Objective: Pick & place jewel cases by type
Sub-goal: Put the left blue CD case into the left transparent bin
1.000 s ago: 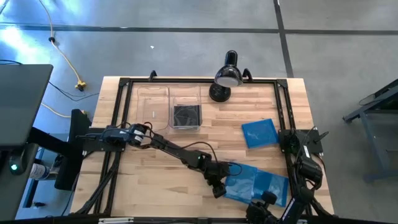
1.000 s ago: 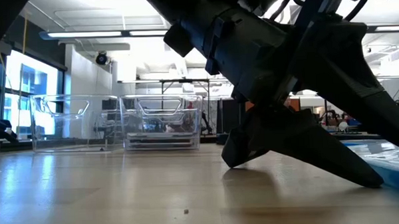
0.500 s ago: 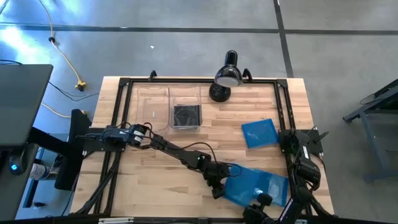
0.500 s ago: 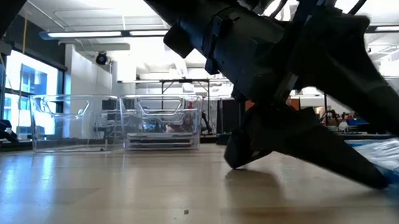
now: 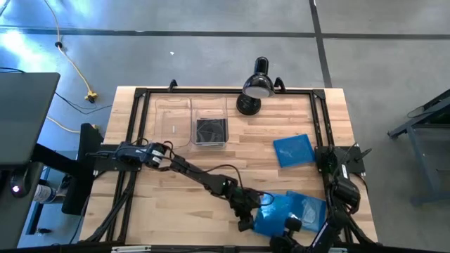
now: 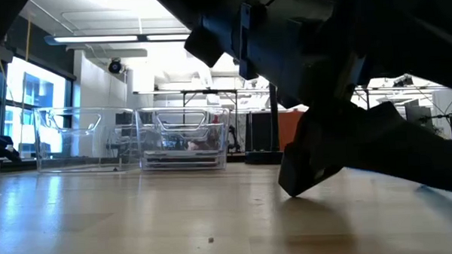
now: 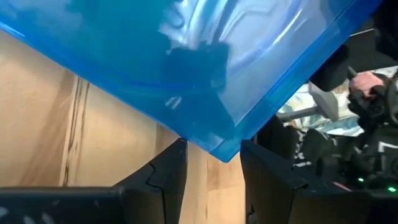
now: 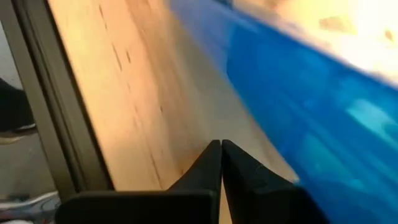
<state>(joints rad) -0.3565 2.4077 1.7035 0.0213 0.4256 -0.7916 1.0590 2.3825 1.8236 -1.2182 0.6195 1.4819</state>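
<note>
Two overlapping translucent blue jewel cases (image 5: 294, 212) lie near the table's near right corner, and a third blue case (image 5: 293, 150) lies flat farther back. Dark cases (image 5: 210, 131) rest in the right clear bin. My left gripper (image 5: 247, 219) is open at the left end of the blue pair. In the left wrist view a corner (image 7: 225, 149) of a blue case sits between its fingers (image 7: 213, 144). My right gripper (image 8: 221, 147) is shut, low at the near edge beside the blue case (image 8: 323, 124). My left gripper has its two fingers (image 7: 171, 163) on either side of the blue case's corner (image 7: 217, 142), coming slanting down from the table's left; whether they touch the corner I cannot tell. My right gripper's shut fingertips (image 8: 214, 152) lie beside the blue case's edge (image 8: 261, 143); whether they touch it I cannot tell.
An empty clear bin (image 5: 172, 118) stands left of the bin holding dark cases. A black desk lamp (image 5: 256, 86) stands at the far edge. A black frame rail (image 5: 320, 133) runs round the table. Bare wood (image 5: 176, 204) lies near the left.
My left gripper has moved toward the near edge a little, still open at the blue pair's left end. My right arm has shifted left along the near edge. In the low view the blue case at the right has gone behind the dark gripper.
</note>
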